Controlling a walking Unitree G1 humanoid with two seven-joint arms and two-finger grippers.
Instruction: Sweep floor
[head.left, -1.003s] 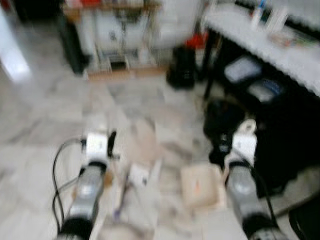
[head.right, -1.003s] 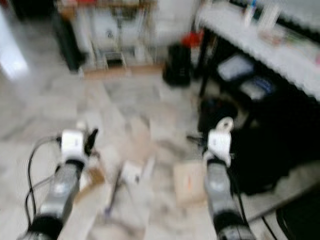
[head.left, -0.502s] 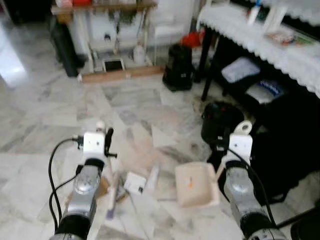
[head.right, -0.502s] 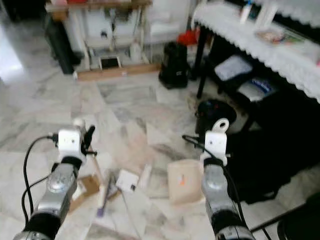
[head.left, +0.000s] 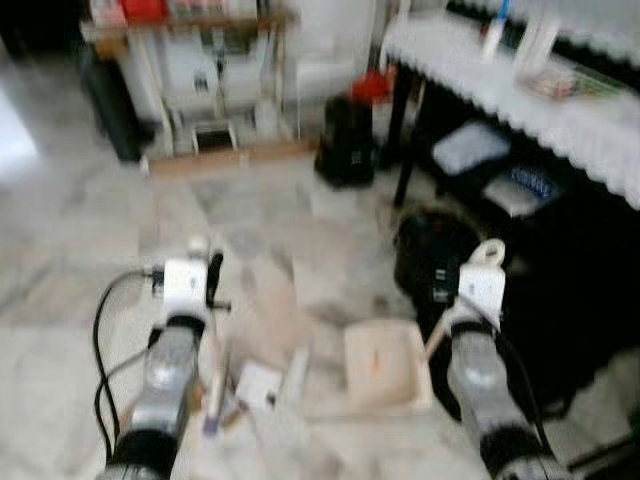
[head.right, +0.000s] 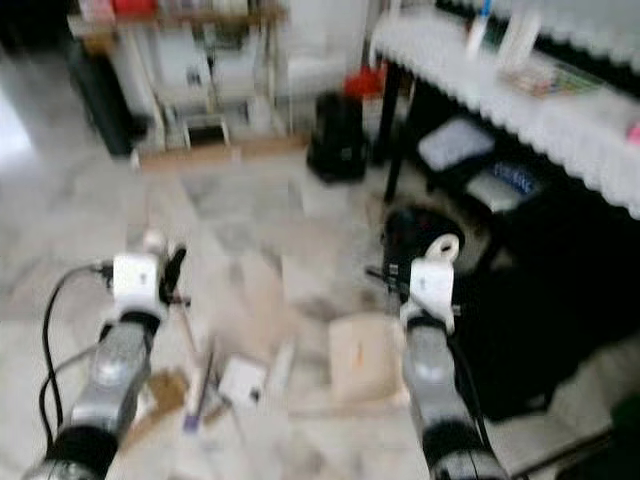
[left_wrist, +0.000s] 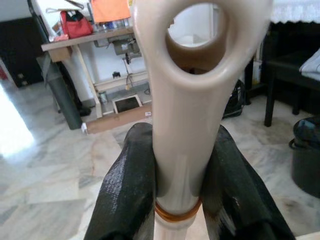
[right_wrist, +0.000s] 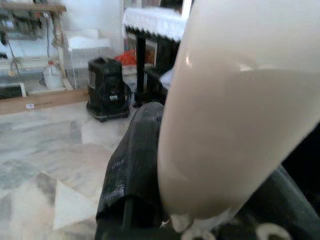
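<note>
My left gripper (left_wrist: 177, 200) is shut on the beige brush handle (left_wrist: 182, 100), which has a hanging hole at its top; both black fingers (left_wrist: 125, 195) press its sides. In the left eye view the left gripper (head.left: 205, 278) hovers above blurred floor litter: a white card (head.left: 258, 383) and a pale tube (head.left: 297, 368). My right gripper (right_wrist: 200, 200) is shut on the cream dustpan handle (right_wrist: 235, 125). The beige dustpan (head.left: 385, 365) lies flat on the marble floor just left of the right gripper (head.left: 470, 300).
A black bin (head.left: 430, 262) stands close beyond the dustpan. At the right, a black table (head.left: 520, 95) with a white lace cloth has items stored beneath. A black appliance (head.left: 347, 140) and a sewing-machine stand (head.left: 215, 70) are at the back. Open marble floor (head.left: 80, 230) spreads left.
The whole picture has shifted slightly and blurred again, so the camera has moved. Both grippers keep their hold, and the dustpan has moved along with the right one; the litter is now nearer me.
</note>
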